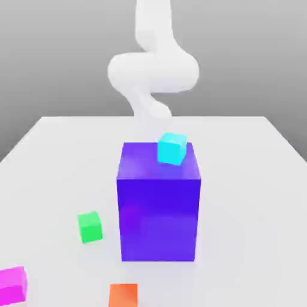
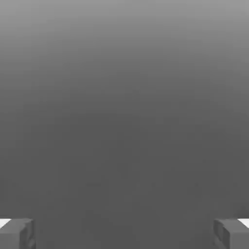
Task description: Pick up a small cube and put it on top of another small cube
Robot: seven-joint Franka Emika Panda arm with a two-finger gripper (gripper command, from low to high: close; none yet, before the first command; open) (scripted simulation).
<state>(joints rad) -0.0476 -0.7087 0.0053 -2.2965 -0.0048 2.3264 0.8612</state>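
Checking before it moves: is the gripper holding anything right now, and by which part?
Nothing is held. The gripper is open, with empty space between its fingertips.

My magenta cube (image 1: pixel 12 285) clipped by the exterior view's left edge, orange cube (image 1: pixel 123 295) cut at the bottom, arm (image 1: pixel 152 66) running off the top, lower end hidden behind my blue-purple block (image 1: pixel 159 210)

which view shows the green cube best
The exterior view. There the green cube sits in plain sight on the white table, to the exterior view's left of the big blue block. The hand view gives grey background between the open gripper fingers, nothing of the cube.
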